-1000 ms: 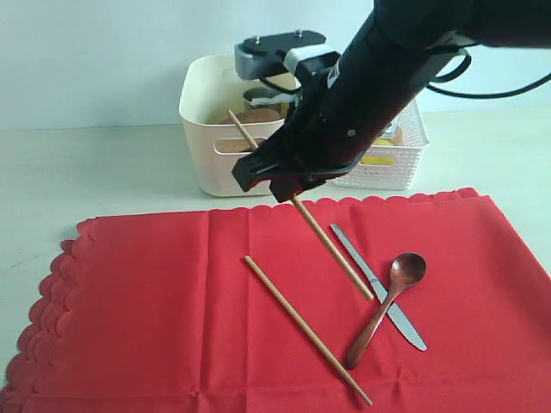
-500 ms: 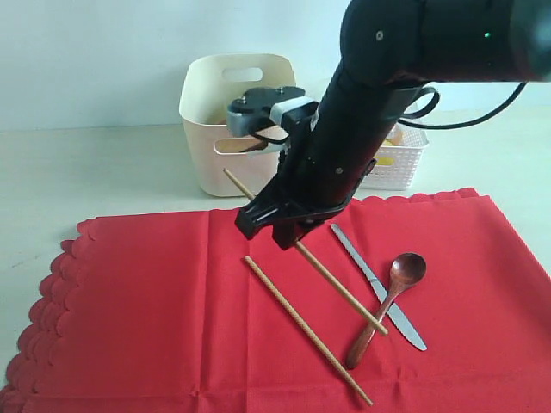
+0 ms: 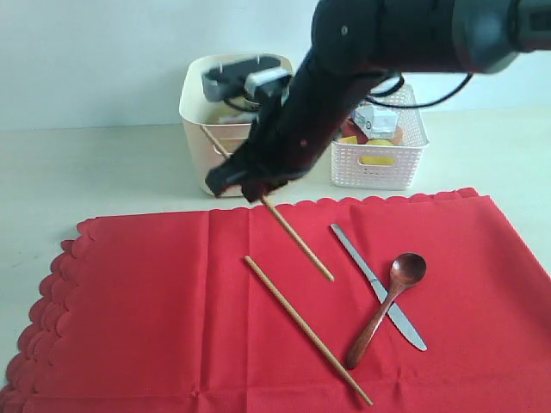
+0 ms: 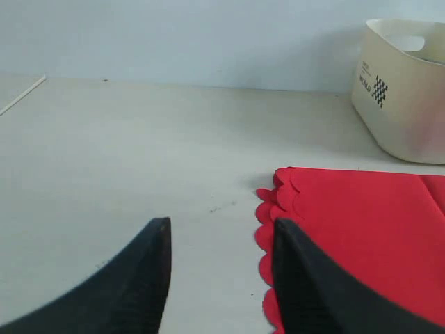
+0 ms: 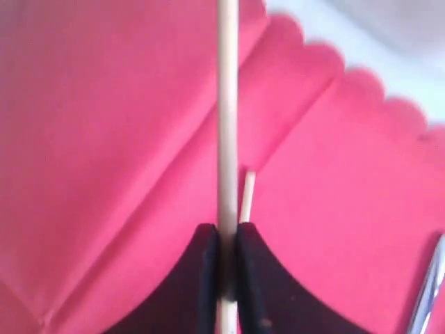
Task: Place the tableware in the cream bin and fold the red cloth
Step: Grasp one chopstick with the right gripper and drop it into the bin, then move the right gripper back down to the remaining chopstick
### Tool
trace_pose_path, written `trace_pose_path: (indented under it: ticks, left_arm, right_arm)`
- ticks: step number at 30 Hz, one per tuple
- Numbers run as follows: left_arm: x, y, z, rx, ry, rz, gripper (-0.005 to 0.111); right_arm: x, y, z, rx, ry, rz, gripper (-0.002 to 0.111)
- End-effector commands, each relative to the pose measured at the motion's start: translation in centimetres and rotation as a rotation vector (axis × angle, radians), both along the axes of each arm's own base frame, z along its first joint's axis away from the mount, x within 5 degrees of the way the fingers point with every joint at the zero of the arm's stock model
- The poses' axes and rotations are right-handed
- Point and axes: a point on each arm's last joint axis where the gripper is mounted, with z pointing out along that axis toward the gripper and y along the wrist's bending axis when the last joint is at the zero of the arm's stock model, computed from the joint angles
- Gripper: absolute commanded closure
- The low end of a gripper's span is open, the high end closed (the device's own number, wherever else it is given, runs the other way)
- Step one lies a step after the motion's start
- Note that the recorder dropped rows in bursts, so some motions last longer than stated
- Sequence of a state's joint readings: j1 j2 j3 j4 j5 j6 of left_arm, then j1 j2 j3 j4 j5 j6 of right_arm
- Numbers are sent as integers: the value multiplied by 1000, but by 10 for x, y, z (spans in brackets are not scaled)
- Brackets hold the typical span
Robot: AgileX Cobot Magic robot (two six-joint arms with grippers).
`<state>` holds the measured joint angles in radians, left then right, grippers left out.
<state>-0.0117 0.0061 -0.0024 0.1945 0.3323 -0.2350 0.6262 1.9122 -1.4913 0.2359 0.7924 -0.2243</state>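
My right gripper is shut on one wooden chopstick and holds it slanted in the air over the red cloth. The chopstick's upper end sits in front of the cream bin. In the right wrist view the jaws pinch that stick. A second chopstick lies on the cloth, as do a silver knife and a dark wooden spoon. My left gripper hangs open and empty over bare table beside the cloth's scalloped edge.
A white lattice basket with food items stands right of the cream bin, behind the cloth. The right arm crosses in front of the bin's opening. Pale tabletop stretches left of the bin.
The right gripper, still holding the chopstick, dipped toward the cloth and then swung left and back toward the cream bin's front. The left gripper has not moved.
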Motion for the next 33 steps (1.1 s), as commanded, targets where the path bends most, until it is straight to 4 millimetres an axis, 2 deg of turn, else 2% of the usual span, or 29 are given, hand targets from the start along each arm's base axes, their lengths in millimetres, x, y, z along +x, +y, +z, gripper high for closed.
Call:
trace_pose_path:
  ticks: [1, 6, 9, 11, 12, 19, 23, 30, 32, 33]
  left_arm:
    - [0, 0, 0, -4, -10, 3, 61]
    - [0, 0, 0, -4, -10, 3, 61]
    - [0, 0, 0, -4, -10, 3, 61]
    - [0, 0, 0, -4, -10, 3, 61]
    - [0, 0, 0, -4, -10, 3, 61]
    - [0, 0, 0, -4, -10, 3, 61]
    - [0, 0, 0, -4, -10, 3, 61]
    - [0, 0, 0, -4, -10, 3, 61]
    - [0, 0, 0, -4, -10, 3, 61]
    - [0, 0, 0, -4, -10, 3, 61]
  right_arm:
    - [27, -2, 57, 119, -192, -33, 108]
    - [57, -21, 106, 233, -390, -99, 108]
    - [74, -33, 123, 341, -521, -146, 108]
    - [84, -37, 124, 373, -591, -138, 108]
    - [91, -38, 121, 370, -645, -115, 108]
    - [126, -46, 88, 492, -712, -81, 108]
    - [141, -49, 60, 687, -675, -16, 108]
    - [161, -46, -8, 560, -682, 42, 108]
    - [164, -46, -19, 537, -670, 30, 103]
    - [165, -46, -24, 534, -661, 26, 94]
